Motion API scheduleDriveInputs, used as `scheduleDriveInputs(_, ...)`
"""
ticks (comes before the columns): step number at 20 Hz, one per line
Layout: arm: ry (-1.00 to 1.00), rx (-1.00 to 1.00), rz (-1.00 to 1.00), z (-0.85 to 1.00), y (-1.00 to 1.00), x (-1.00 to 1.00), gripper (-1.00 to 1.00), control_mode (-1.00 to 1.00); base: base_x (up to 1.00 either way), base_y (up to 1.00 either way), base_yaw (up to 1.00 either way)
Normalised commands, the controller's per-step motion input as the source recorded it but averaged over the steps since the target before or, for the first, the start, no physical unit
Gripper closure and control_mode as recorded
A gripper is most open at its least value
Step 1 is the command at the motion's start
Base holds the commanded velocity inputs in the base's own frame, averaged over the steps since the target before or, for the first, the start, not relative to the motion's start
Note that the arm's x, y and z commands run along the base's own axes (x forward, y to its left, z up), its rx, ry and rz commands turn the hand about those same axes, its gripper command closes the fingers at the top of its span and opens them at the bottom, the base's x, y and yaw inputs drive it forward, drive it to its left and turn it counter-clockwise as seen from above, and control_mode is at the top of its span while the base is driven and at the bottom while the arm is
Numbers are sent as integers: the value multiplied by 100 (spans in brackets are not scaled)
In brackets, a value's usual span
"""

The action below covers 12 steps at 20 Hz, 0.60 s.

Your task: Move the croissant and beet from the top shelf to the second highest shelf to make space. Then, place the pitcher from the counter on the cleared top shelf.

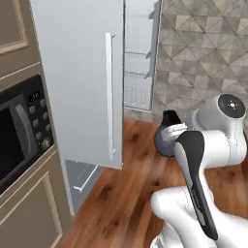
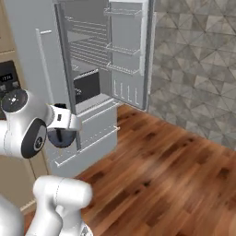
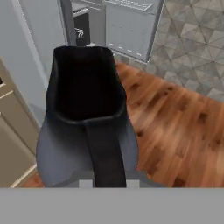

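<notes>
My gripper [image 1: 173, 130] is shut on the pitcher [image 1: 165, 138], a dark grey-black glossy jug that hangs above the wood floor in front of the open fridge. In the hand view the pitcher [image 3: 87, 113] sits very close, its dark mouth facing up and its looped handle [image 3: 105, 153] running down towards my hidden fingertips. From the right, the pitcher [image 2: 61, 137] peeks out under my white hand [image 2: 64, 120]. The fridge interior shows pale shelves, with the top shelf [image 2: 87, 22] high up. The croissant, the beet and the counter are out of view.
The fridge's left door [image 1: 82, 82] stands open just left of the pitcher. The right door [image 2: 131, 55] with wire-railed bins is open too. A microwave [image 1: 19, 131] sits in beige cabinetry at left. Wood floor [image 2: 161, 161] and a tiled wall [image 2: 193, 69] lie to the right.
</notes>
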Motion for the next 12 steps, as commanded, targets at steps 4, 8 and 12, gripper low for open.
scheduleDriveInputs(4,0,0,0,0,0,0,100,100,55,-59,-42)
scheduleDriveInputs(8,0,0,0,0,0,0,100,100,59,-42,0)
scheduleDriveInputs(12,0,0,0,0,0,0,100,100,62,-39,30)
